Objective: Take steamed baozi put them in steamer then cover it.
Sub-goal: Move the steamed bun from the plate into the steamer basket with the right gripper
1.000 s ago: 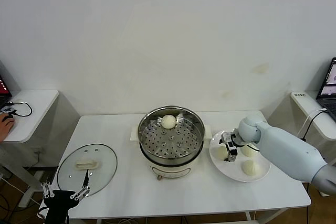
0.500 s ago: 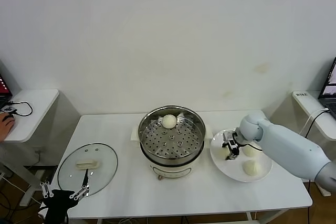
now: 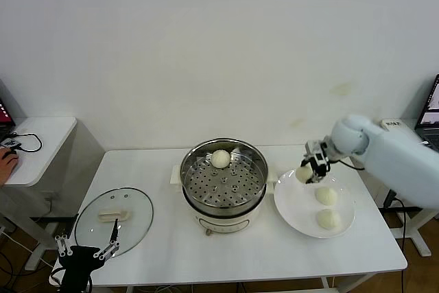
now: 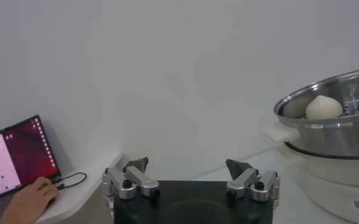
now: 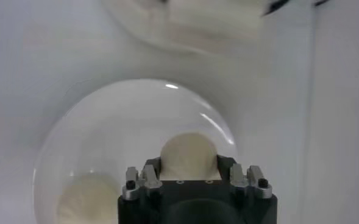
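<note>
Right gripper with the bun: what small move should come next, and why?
Probably carry it across to the steamer. The right gripper is shut on a baozi, lifted above the plate; the perforated tray holds only one bun.

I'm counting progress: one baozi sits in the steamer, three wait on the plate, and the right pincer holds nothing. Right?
Not quite. The right pincer is shut on a baozi, lifted above the white plate, so only two remain there. One baozi does sit in the steamer. The head view shows it; the right wrist view confirms the grip.
</note>
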You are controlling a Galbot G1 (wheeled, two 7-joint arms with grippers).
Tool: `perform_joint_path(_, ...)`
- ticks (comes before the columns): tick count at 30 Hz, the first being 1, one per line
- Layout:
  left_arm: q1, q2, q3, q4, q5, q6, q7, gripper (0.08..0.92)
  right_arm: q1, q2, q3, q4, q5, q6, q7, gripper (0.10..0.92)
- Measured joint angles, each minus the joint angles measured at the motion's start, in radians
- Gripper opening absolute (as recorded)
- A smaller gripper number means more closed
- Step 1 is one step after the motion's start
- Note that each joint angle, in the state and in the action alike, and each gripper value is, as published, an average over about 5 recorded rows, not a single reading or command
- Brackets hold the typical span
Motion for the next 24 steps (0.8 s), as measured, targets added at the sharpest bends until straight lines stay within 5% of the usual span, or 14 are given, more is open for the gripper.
perform_joint_path(13,-0.020,0.014,0.024,0.002,-0.001,0.000,0.001,0.823,0.323,0.054,-0.182,0.194,0.293,-0.115,0.067,0.597)
perform_joint_path(24,-0.038,0.020,0.006,0.007,-0.004,0.002,0.003,0.823,0.311,0.247,-0.225,0.189,0.473,-0.243,0.188,0.602)
